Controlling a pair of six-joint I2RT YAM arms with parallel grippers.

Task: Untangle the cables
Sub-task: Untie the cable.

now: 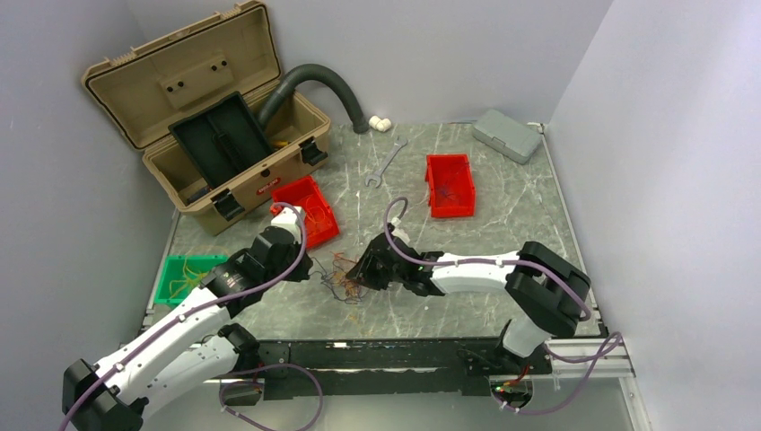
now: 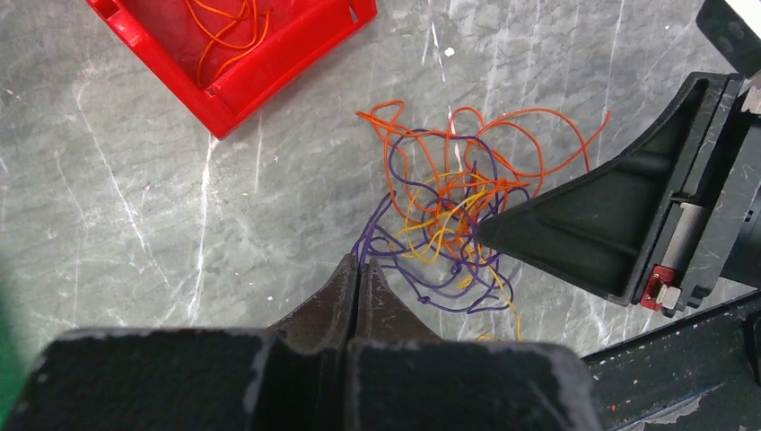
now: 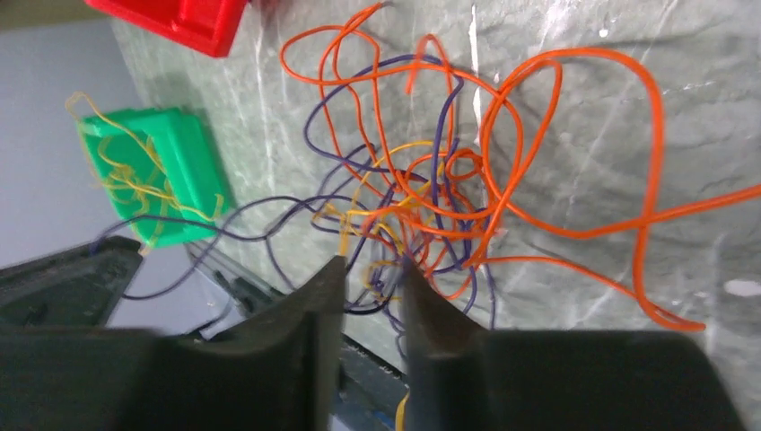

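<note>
Two grippers meet over the grey table (image 1: 502,224), just below the middle of the overhead view, with the cables (image 1: 344,274) lying on it between them. The left gripper (image 2: 359,265), at the bottom centre of its own view, is clamped tight and appears to pinch a purple strand at the near edge of the heap. The right gripper (image 3: 372,265) stands slightly parted, its tips pushed into the knot's core. Whether it grips any strand I cannot tell.

The cables are a small loose knot of orange, purple and yellow strands. I judge them very light, limp and springy, likely to slip from the pads or drag the entire knot along. A free outer loop, such as the big orange loop (image 3: 574,144) at the right of the right wrist view, looks a better hold than the dense middle.
</note>
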